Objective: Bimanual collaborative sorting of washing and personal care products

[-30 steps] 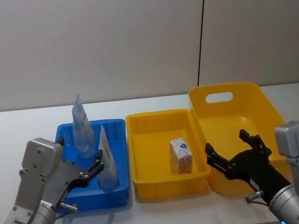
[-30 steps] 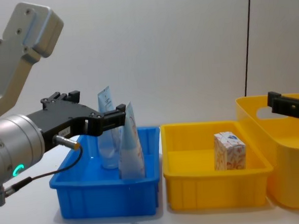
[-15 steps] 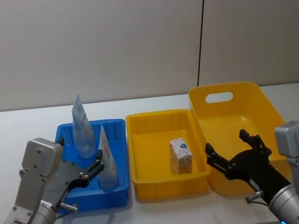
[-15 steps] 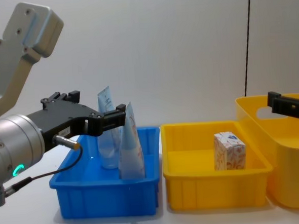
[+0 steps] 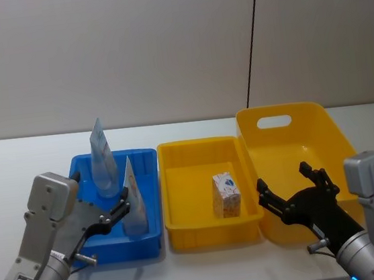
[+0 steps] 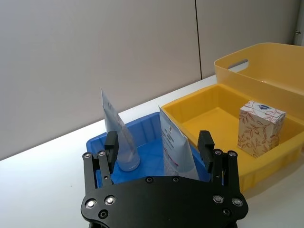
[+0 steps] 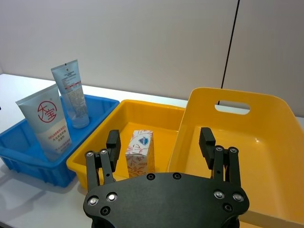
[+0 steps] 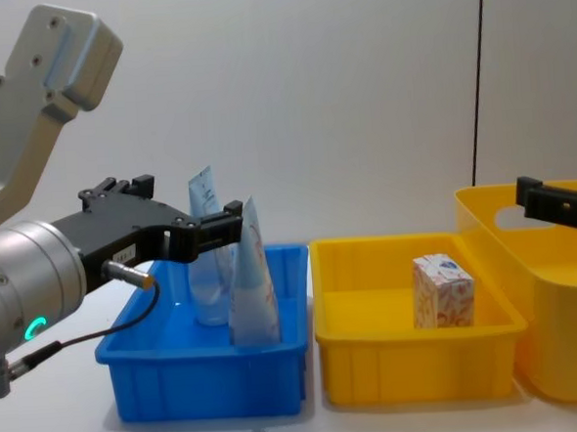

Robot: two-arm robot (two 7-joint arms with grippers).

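Note:
Two pale-blue tubes with red print stand upright in the blue bin point(image 5: 147, 159): the far tube point(image 5: 101, 160) and the near tube point(image 5: 133, 203). A beige-orange patterned carton point(image 5: 226, 195) stands in the small yellow bin point(image 5: 178, 181). My left gripper point(image 5: 110, 206) is open at the blue bin's front-left side. The near tube point(image 6: 175, 152) stands just beyond its fingertips; whether they touch I cannot tell. My right gripper point(image 5: 282, 176) is open and empty over the front of the large yellow tub point(image 5: 285, 112), and the carton point(image 7: 139, 153) is ahead of it to its left.
The three containers stand side by side on a white table point(image 5: 13, 160), the blue bin on the left and the tall yellow tub on the right. A grey wall rises behind. Bare tabletop lies to the left of the blue bin and along the front edge.

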